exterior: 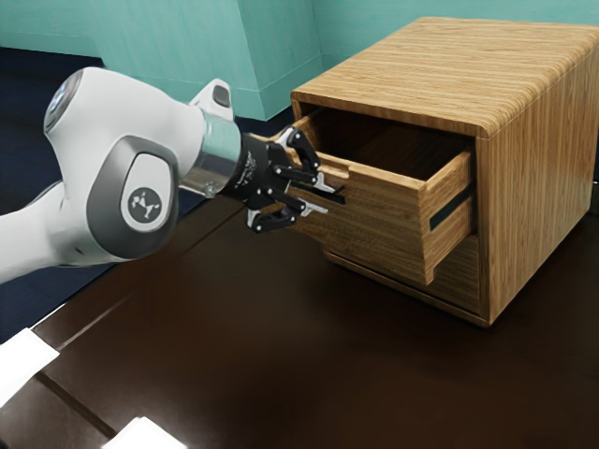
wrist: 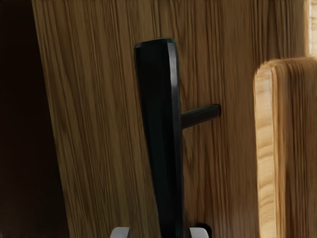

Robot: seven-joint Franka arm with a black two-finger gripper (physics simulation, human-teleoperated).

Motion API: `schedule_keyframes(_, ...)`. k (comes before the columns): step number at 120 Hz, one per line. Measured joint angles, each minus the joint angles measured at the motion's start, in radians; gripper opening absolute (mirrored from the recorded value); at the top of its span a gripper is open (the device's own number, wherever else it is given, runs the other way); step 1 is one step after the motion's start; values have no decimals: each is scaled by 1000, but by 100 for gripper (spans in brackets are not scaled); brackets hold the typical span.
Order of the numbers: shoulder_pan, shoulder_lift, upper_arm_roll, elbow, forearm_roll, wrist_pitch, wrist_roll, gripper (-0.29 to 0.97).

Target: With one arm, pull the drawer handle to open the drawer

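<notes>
Here, nearest the exterior camera, a dark brown tabletop point(exterior: 281, 365) spreads across the foreground. From nine o'clock the white Franka arm point(exterior: 112, 187) reaches toward three o'clock. Its black gripper point(exterior: 316, 195) sits at picture centre, closed around the drawer handle point(exterior: 337, 197), a slim black bar. In the wrist view that bar point(wrist: 158, 139) runs straight away from the hand. A pale fingertip point(wrist: 120, 232) stands on either side of it at six o'clock, and a short black mounting post point(wrist: 200, 115) joins it to the wood-grained drawer front point(wrist: 99, 124). Beyond the gripper, the upper drawer point(exterior: 393, 220) stands partly pulled out of a wooden cabinet point(exterior: 533, 140) at two o'clock. A teal wall point(exterior: 187, 37) lies behind at twelve. The likely trouble from here is slippage: the bar is thin and smooth, so a pull angled away from the drawer's travel could slide the fingers along or off it. A skewed pull might also jam the drawer in its opening. A hard one could drag the whole cabinet across the table, or draw the drawer out too far.
</notes>
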Motion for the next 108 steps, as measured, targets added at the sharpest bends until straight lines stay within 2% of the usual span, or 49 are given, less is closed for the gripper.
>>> schedule_keyframes(52, 2, -97, 40, -91, 1, -26, 8, 1)
schedule_keyframes(108, 0, -214, 35, -178, -4, -73, 20, 1)
